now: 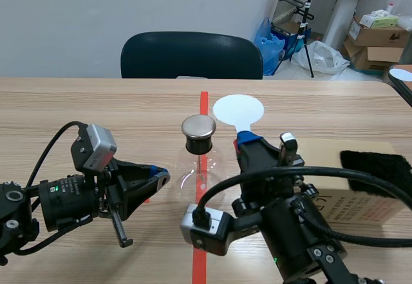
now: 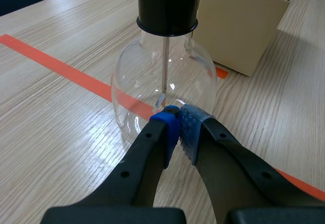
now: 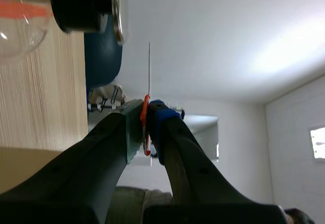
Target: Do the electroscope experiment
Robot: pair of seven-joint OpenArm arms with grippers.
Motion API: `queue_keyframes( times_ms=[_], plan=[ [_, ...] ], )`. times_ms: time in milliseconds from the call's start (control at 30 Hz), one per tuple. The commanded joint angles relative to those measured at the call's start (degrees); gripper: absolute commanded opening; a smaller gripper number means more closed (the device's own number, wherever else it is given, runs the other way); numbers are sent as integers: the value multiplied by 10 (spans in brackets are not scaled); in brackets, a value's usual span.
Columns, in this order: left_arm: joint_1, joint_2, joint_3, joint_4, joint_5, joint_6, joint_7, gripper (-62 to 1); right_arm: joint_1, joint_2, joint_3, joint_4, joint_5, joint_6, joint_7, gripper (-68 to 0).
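Right gripper (image 1: 246, 139) clamping one white disc (image 1: 238, 109) beside one flask (image 1: 197, 158)

2 black arms (image 1: 64, 205), looped cables (image 1: 335, 173), silver cameras (image 1: 98, 143), blue pads (image 2: 165, 130).

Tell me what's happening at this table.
Two robot arms are working at an electroscope flask that stands on the table's red line. The right claw is shut on a white disc paddle, held flat beside the flask's metal cap and apart from it. The left claw is shut on nothing, its tips right at the glass bulb. I cannot tell whether they touch it. A black cloth lies on a cardboard box nearby.
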Motion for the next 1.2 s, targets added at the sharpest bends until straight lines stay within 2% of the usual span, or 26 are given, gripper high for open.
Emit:
queue_keyframes(
  times_ms=[0,200,433,700,1167],
  plan=[
    [-2,3,-4,13,-8,-5,-8,-579,5,6,4,9,0,-8,-21,-665],
    [-2,3,-4,13,-8,-5,-8,-579,5,6,4,9,0,-8,-95,-665],
    [-2,3,-4,13,-8,-5,-8,-579,5,6,4,9,0,-8,-147,-665],
    [-2,3,-4,13,-8,-5,-8,-579,5,6,4,9,0,-8,-170,-665],
    [-2,3,-4,13,-8,-5,-8,-579,5,6,4,9,0,-8,-171,-665]
  ],
)
